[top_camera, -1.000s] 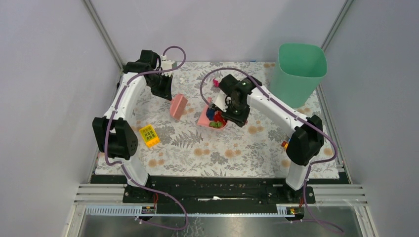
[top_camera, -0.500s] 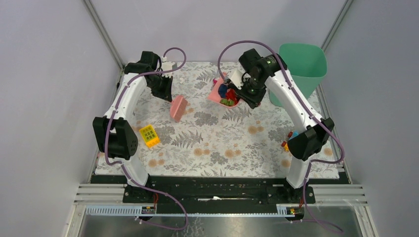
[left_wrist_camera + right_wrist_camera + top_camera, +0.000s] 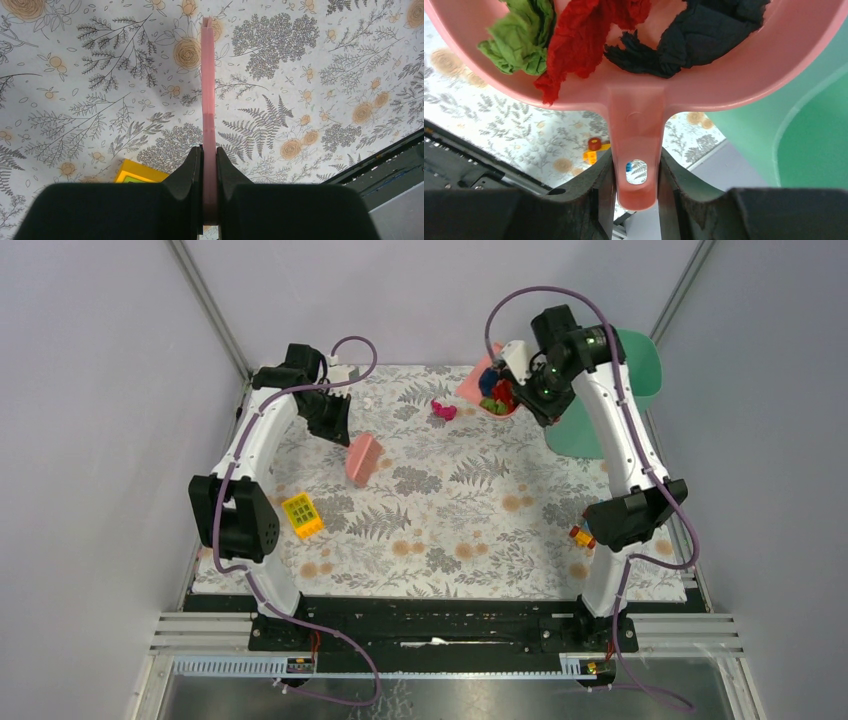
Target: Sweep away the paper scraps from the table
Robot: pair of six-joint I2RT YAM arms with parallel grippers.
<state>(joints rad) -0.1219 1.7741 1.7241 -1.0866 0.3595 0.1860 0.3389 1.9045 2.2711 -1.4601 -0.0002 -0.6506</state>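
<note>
Gripping the pink plastic dustpan [image 3: 724,85] by its handle, the right gripper [image 3: 636,172] holds it raised just beside the tall green plastic bin [image 3: 809,135], which lies to the pan's right. Tipping calls for the pan over that rim. Three crumpled paper scraps ride inside: one green wad [image 3: 519,35], one red wad [image 3: 584,35] and one dark blue wad [image 3: 704,35]. One magenta wad [image 3: 443,412] lies on the leaf-patterned table [image 3: 450,530], between the arms. The left gripper [image 3: 209,170] pinches a flat pink sweeper board [image 3: 208,75].
</note>
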